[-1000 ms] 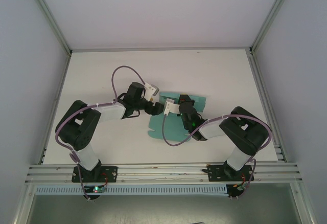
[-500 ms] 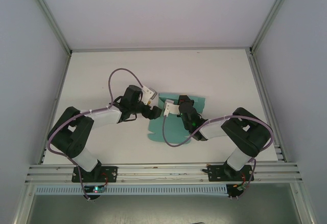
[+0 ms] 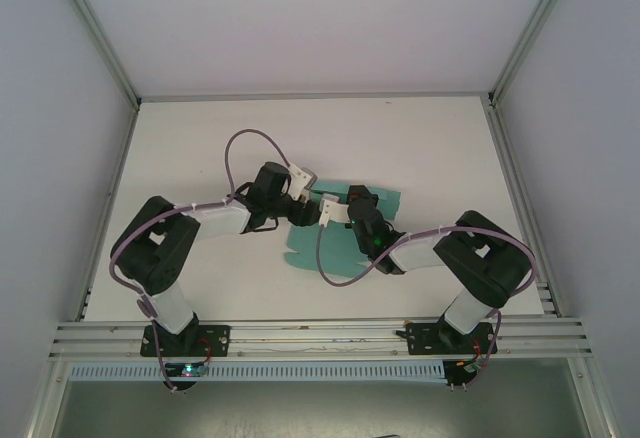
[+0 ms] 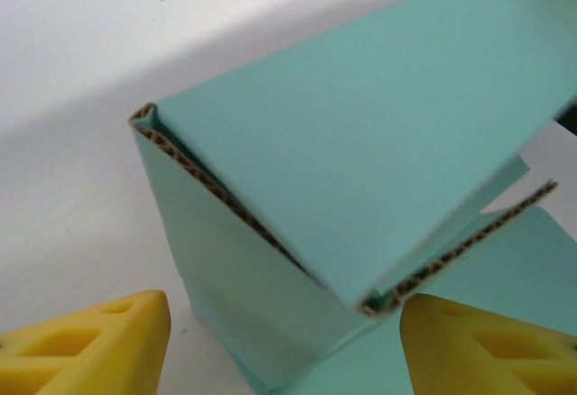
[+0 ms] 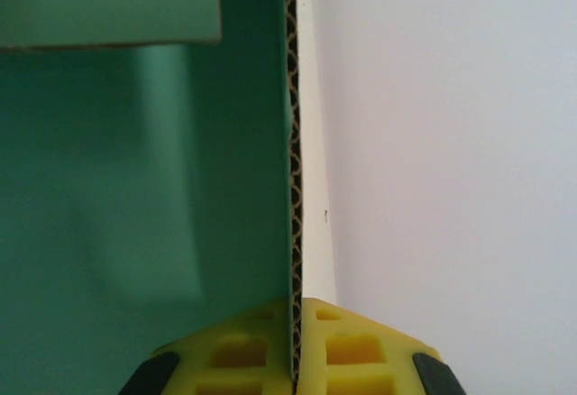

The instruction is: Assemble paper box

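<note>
The paper box is a teal card sheet on the white table, with flaps raised in the middle. My left gripper is at its left raised part. In the left wrist view its yellow fingers stand apart, open, on either side of a folded corner of the paper box, and the right finger is close to the corrugated edge. My right gripper meets the card from the right. In the right wrist view that gripper is shut on an upright wall of the paper box, seen edge-on.
The white table stretches behind and to both sides of the card. Grey enclosure walls and metal posts border it. A metal rail runs along the near edge. Purple cables loop over both arms.
The left gripper has closed a little beside the card's raised left part. The right gripper has kept its hold and hardly moved.
</note>
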Controlling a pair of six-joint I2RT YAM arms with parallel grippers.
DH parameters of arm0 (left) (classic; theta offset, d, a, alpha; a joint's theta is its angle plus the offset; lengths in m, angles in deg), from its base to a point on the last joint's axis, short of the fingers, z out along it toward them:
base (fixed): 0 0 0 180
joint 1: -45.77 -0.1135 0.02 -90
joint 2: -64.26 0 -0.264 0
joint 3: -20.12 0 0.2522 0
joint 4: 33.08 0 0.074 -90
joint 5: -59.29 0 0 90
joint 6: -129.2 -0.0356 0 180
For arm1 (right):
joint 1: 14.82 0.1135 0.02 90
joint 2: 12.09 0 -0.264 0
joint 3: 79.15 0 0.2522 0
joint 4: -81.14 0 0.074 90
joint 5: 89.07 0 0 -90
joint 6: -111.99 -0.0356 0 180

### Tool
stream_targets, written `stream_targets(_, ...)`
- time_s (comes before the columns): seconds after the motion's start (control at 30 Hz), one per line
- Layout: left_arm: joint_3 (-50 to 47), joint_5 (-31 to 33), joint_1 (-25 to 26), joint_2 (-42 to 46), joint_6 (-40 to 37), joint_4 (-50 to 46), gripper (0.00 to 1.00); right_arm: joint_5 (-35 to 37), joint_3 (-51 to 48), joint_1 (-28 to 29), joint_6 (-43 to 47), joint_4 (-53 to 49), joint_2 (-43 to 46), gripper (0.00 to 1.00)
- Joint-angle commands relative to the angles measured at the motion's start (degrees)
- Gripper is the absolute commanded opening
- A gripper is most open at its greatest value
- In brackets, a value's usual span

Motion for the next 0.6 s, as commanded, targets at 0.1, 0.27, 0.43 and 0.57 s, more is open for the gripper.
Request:
stream_targets(0.1, -0.8, 11.3, -0.3, -0.1, 2.4, 6.5, 0.41, -1.4, -0.5, 1.2, -0.9, -4.9, 0.9, 0.00)
stream_targets(0.27, -3.1, 16.2, -0.3, 1.0, 1.3, 7.1, 0.27, -2.3, -0.3, 1.4, -1.8, -7.9, 2.5, 0.00)
stream_targets(0.43, -3.9, 14.1, -0.2, 0.1, 1.4, 10.7, 0.17, -3.7, 0.1, 1.8, -2.8, -11.0, 2.4, 0.00)
stream_targets(0.57, -4.2, 12.0, -0.3, -0.2, 1.8, 13.5, 0.19, -3.6, 0.5, 1.8, -3.3, -12.7, 1.8, 0.00)
